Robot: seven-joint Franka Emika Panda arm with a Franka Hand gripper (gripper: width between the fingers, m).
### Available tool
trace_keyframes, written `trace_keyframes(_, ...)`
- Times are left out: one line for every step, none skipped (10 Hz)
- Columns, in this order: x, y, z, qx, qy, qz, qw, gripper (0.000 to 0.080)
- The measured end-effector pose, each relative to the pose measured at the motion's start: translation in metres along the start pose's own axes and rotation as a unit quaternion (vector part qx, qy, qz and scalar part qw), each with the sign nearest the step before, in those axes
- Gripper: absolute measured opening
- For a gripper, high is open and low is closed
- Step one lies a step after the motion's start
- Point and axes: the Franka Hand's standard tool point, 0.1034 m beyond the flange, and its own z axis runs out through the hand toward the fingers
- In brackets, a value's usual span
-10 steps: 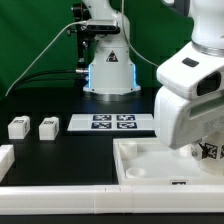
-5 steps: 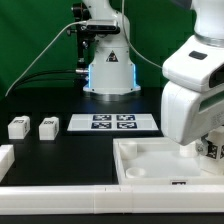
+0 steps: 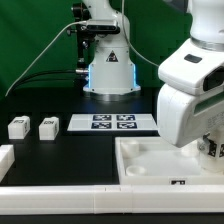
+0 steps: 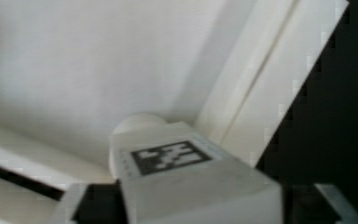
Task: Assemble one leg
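Observation:
My gripper (image 4: 197,205) is closing on a leg (image 4: 176,165), a small white peg with a black-and-white tag, between the dark fingers (image 4: 91,205). The leg's far end rests at the inner corner of the large white tray (image 4: 87,70), by its raised rim. In the exterior view the gripper (image 3: 208,152) is low over the tray (image 3: 150,160) at the right, mostly hidden by the arm's white body; only the leg's tag (image 3: 211,150) shows. Two more legs (image 3: 18,127) (image 3: 47,127) lie on the black table at the left.
The marker board (image 3: 112,122) lies flat in the middle of the table, behind the tray. The robot base (image 3: 108,72) stands at the back. A white piece (image 3: 5,158) sits at the exterior view's left edge. A white rail (image 3: 60,198) runs along the front.
The arm's body shifted slightly to the exterior view's right, then back left. The leg stays between the fingers at the tray's corner.

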Motion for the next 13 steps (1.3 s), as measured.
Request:
trace_keyframes(-0.0018, 0.0043, -0.0002, -0.006, -0.002, -0.001, 1.0, 0.0396)
trace_keyframes(-0.0024, 0.0056, -0.0001, -0.006, -0.003, 0.0, 1.0, 0.0301)
trace_keyframes(-0.0025, 0.0059, -0.0002, -0.006, -0.003, 0.001, 1.0, 0.03)
trace_keyframes(-0.0027, 0.0063, -0.0002, -0.006, -0.002, 0.015, 1.0, 0.03)
trace_keyframes(-0.0028, 0.0065, -0.0002, -0.006, -0.002, 0.028, 1.0, 0.0299)
trace_keyframes(-0.0028, 0.0067, -0.0001, -0.005, -0.002, 0.077, 0.997, 0.0299)
trace_keyframes(-0.003, 0.007, 0.0001, -0.005, -0.002, 0.134, 0.991, 0.0299)
trace_keyframes(-0.0031, 0.0072, 0.0003, -0.005, -0.002, 0.181, 0.984, 0.0299)
trace_keyframes(-0.0033, 0.0073, 0.0006, -0.006, -0.001, 0.245, 0.969, 0.0298)
trace_keyframes(-0.0033, 0.0072, 0.0007, -0.005, -0.001, 0.295, 0.956, 0.0298)
trace_keyframes(-0.003, 0.0066, 0.0012, -0.005, 0.001, 0.357, 0.934, 0.0298)
trace_keyframes(-0.0033, 0.0051, 0.0014, -0.005, 0.002, 0.421, 0.907, 0.0298)
trace_keyframes(-0.0029, 0.0036, 0.0016, -0.005, 0.002, 0.482, 0.876, 0.0298)
